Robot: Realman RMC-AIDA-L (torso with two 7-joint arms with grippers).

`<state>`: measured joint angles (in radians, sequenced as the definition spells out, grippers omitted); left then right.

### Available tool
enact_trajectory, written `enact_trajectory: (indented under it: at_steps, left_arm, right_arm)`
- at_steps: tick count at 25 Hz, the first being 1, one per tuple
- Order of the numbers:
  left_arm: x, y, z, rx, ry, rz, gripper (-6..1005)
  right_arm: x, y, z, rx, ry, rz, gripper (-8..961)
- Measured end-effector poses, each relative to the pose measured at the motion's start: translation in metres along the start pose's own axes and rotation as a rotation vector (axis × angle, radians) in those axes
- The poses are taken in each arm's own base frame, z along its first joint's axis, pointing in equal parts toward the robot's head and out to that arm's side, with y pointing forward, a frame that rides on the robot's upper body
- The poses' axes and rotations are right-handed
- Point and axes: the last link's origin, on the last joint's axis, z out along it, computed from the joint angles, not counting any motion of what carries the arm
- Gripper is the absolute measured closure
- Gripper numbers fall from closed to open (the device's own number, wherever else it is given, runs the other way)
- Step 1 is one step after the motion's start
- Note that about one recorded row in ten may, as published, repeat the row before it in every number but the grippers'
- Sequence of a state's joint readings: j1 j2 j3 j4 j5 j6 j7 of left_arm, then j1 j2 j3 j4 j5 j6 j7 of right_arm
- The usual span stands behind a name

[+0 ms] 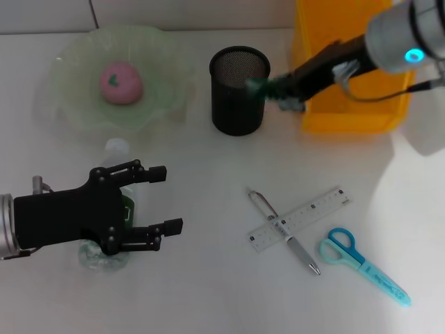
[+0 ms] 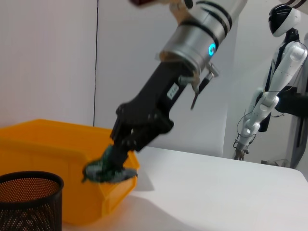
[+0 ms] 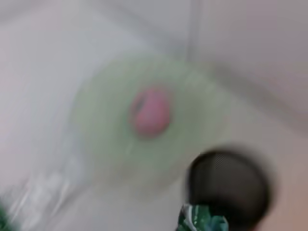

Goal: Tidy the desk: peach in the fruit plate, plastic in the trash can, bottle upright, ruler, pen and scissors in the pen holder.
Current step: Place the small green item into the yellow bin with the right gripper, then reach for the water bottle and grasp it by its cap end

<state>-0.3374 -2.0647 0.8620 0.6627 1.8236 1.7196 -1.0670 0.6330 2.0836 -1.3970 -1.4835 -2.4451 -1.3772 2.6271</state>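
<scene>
The right hand [image 1: 272, 89] is clenched on the plastic [image 2: 107, 168], held between holder [image 1: 238, 90] and bin [image 1: 348, 76], so I judge the trash step is underway: next carry it back over the bin behind and release; left hand [image 1: 161, 198] hangs released above the fallen bottle [image 1: 115, 149]

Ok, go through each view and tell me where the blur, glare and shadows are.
Head view: sharp overall, with a bright washed-out patch on the table at right and a soft shadow beside the pen holder. Left wrist view: the right end effector gripping the green plastic is slightly smeared; the background is crisp. Right wrist view: heavily blurred throughout; the peach and fruit plate are only blobs.
</scene>
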Motion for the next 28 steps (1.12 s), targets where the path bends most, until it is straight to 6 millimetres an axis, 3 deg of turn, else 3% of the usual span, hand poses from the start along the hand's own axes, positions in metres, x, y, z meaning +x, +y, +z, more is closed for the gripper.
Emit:
enact_trajectory:
  at_steps: [5,9,12,15,18,20,22,25,28]
  left_arm:
    - [0.000,0.000,0.001,-0.001,0.001,0.004,207]
    - [0.001,-0.001,0.002,-0.003,0.002,0.007,210]
    - [0.002,-0.001,0.002,-0.006,0.004,0.008,213]
    - [0.002,-0.001,0.002,-0.007,0.005,0.010,215]
    - [0.003,-0.002,0.002,-0.008,0.005,0.012,218]
    - [0.004,-0.002,0.002,-0.006,0.006,0.011,219]
    - [0.005,-0.003,0.002,-0.002,0.012,0.010,221]
    - [0.005,-0.003,0.001,0.006,0.020,0.009,223]
    - [0.007,-0.004,-0.003,0.018,0.032,0.008,225]
  right_arm:
    - [-0.005,-0.036,-0.059,0.152,-0.186,0.087,857]
    - [0.007,-0.069,-0.075,0.244,-0.255,0.179,840]
    - [0.020,-0.087,-0.069,0.290,-0.247,0.221,828]
    - [0.031,-0.101,-0.049,0.306,-0.228,0.258,815]
    - [0.035,-0.107,-0.023,0.262,-0.172,0.274,802]
    - [0.036,-0.107,-0.018,0.252,-0.159,0.278,793]
    - [0.037,-0.106,-0.015,0.249,-0.156,0.279,785]
    - [0.035,-0.105,-0.018,0.258,-0.174,0.274,663]
    - [0.032,-0.101,-0.034,0.263,-0.243,0.269,542]
